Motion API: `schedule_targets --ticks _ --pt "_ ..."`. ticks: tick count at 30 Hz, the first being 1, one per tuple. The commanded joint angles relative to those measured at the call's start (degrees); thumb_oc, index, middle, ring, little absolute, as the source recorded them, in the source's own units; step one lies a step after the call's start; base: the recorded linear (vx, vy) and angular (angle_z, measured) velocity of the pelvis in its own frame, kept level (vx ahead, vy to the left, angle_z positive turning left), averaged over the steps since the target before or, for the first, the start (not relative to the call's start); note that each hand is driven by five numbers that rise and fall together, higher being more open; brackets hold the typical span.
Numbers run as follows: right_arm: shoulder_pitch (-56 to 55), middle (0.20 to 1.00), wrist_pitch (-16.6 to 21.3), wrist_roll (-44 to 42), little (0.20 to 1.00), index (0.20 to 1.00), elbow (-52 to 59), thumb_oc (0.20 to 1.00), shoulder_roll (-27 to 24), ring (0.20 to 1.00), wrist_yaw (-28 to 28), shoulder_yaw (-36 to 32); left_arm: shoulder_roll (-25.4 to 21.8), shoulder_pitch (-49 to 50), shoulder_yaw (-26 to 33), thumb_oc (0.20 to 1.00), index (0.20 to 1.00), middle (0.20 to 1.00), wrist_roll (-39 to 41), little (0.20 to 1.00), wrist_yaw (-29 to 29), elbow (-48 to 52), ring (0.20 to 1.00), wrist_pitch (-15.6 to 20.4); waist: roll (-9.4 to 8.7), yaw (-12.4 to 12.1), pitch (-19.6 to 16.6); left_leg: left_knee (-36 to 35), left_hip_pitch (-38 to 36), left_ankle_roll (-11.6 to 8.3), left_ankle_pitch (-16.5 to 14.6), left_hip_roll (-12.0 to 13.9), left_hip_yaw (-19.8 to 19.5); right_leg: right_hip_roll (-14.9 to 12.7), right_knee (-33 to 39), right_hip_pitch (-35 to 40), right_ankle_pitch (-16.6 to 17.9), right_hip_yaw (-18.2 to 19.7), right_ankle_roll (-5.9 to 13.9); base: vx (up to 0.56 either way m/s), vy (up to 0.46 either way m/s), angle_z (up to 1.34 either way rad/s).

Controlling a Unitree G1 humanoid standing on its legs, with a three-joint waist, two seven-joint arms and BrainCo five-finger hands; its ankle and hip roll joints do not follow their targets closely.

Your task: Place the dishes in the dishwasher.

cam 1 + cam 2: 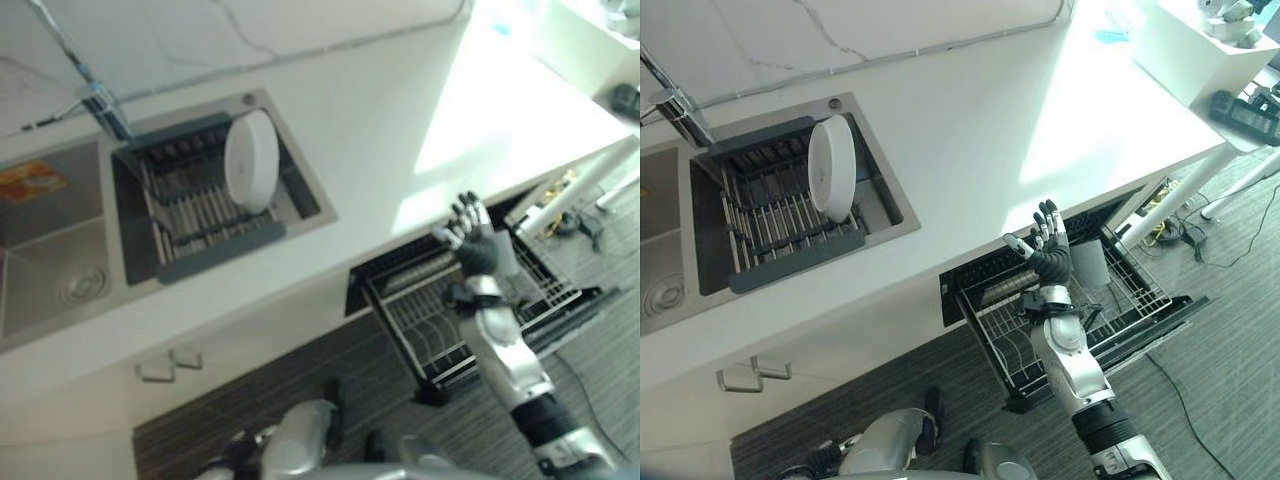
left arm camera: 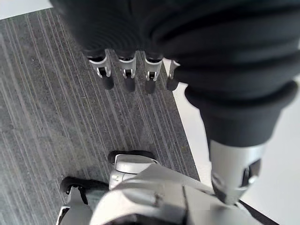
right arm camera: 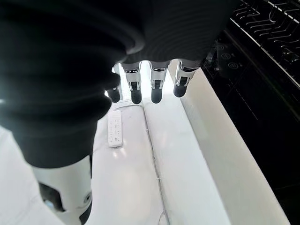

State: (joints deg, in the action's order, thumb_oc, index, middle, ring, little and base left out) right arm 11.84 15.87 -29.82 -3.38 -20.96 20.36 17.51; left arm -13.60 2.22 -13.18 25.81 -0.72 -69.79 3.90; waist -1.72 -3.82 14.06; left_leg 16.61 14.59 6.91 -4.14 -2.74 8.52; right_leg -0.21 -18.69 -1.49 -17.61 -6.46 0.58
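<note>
Standing upright in sink rack (image 1: 790, 225): white round plate (image 1: 832, 168).

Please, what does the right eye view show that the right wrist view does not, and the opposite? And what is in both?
The right eye view gives the white plate standing on edge in the sink rack, with the white counter seen from above. The right wrist view gives a white power strip mounted on a white wall, with a thin cable beside it. Both share the right hand, fingers straight and holding nothing, and the dishwasher's dark wire rack, pulled out.
</note>
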Motion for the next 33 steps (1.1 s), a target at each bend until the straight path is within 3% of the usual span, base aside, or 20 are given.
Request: schedule_targets --ticks 1,3,5,8,12,18,28,30,32,33 --pt "2.9 1.000 3.3 -0.2 1.000 1.000 4.8 1.000 0.0 1.000 -0.8 -0.3 -0.5 0.2 -0.3 1.000 1.000 1.000 0.6 1.000 0.1 -1.5 1.000 -0.5 1.70 0.3 -1.9 0.6 0.2 -4.25 -1.3 1.5 -3.0 -0.3 1.5 -3.0 8.8 -2.5 1.71 -0.13 -0.163 -0.30" --pt "3.6 1.000 2.2 1.3 1.000 1.000 5.3 1.000 0.1 1.000 0.4 0.6 0.0 0.0 -0.2 1.000 1.000 1.000 0.9 1.000 1.0 -2.0 1.000 -0.3 0.69 0.9 -1.2 0.6 -1.0 -4.94 -0.4 1.1 -0.4 -1.2 1.5 -3.5 8.8 -1.9 1.13 -0.09 -0.119 0.12" --pt "4.3 1.000 1.2 3.2 1.000 1.000 4.6 1.000 -0.5 1.000 0.5 1.2 0.6 1.0 0.3 1.000 1.000 1.000 0.4 1.000 0.9 -2.3 1.000 0.0 -0.68 0.6 -0.4 0.6 -1.9 -6.36 3.1 0.4 -3.1 -2.9 1.5 -3.4 9.3 -0.3 0.72 -0.01 0.106 0.32" --pt "3.7 1.000 1.0 2.6 1.000 1.000 4.3 1.000 -1.3 1.000 0.7 -0.3 1.4 1.1 0.2 1.000 1.000 1.000 -1.0 1.000 0.2 -2.4 1.000 -0.4 1.64 1.8 -0.7 0.6 1.2 -9.33 4.3 8.7 -4.3 -2.6 1.5 -2.3 8.1 -1.6 0.80 0.00 0.320 0.10" --pt "0.2 1.000 2.6 -0.4 1.000 1.000 5.0 1.000 -2.5 1.000 1.2 -2.5 1.6 0.3 -1.2 1.000 1.000 1.000 -5.3 1.000 -0.1 -2.3 1.000 -1.9 2.45 2.9 -1.6 0.6 2.4 -10.27 3.1 11.4 -2.5 -5.0 1.5 -1.9 7.6 -4.3 2.10 0.02 0.223 0.49" --pt "-2.2 1.000 2.4 1.2 1.000 1.000 7.5 1.000 -1.9 1.000 0.3 -2.8 -0.3 -1.0 -1.6 1.000 1.000 1.000 -2.5 1.000 -0.5 -2.6 1.000 -2.3 2.42 2.5 -3.3 0.6 0.6 -8.31 -0.5 8.9 -1.9 -9.8 1.5 -2.9 9.8 -7.2 5.64 0.03 0.186 0.03" --pt "-0.3 1.000 2.2 1.1 1.000 1.000 6.8 1.000 -0.9 1.000 -1.2 -2.5 0.6 -0.3 -2.4 1.000 1.000 1.000 -1.5 1.000 -1.2 -2.8 1.000 -2.1 1.10 0.0 -4.1 0.6 0.9 -7.51 -1.5 8.6 -1.6 -12.4 1.5 -3.8 10.9 -8.1 7.78 -0.01 -0.024 0.05" --pt "0.2 1.000 3.3 1.0 1.000 1.000 7.4 1.000 -1.3 1.000 -3.4 -3.0 0.8 0.4 -0.9 1.000 1.000 1.000 3.5 1.000 -5.2 -3.7 1.000 -4.5 0.72 -0.7 -4.9 0.6 0.8 -7.48 -1.8 8.5 -1.6 -12.8 1.5 -3.3 10.7 -8.5 8.07 0.15 -0.012 0.04" --pt "1.3 1.000 4.3 0.5 1.000 1.000 8.9 1.000 -1.9 1.000 -7.2 -4.6 2.0 1.7 3.1 1.000 1.000 1.000 12.6 1.000 -11.5 -5.8 1.000 -11.9 0.18 -1.8 -5.5 0.6 0.6 -7.39 -2.3 7.9 -2.6 -13.2 1.5 -2.7 10.5 -9.3 8.31 0.21 -0.023 0.06" --pt "1.8 1.000 4.5 -3.1 1.000 1.000 9.6 1.000 -2.2 1.000 -10.5 -5.5 2.3 2.7 4.8 1.000 1.000 1.000 13.1 1.000 -12.5 -7.0 1.000 -12.2 -0.04 -2.4 -5.9 0.6 0.3 -7.39 -2.6 7.6 -3.3 -13.3 1.5 -2.2 10.4 -9.7 8.35 0.25 0.012 0.15"
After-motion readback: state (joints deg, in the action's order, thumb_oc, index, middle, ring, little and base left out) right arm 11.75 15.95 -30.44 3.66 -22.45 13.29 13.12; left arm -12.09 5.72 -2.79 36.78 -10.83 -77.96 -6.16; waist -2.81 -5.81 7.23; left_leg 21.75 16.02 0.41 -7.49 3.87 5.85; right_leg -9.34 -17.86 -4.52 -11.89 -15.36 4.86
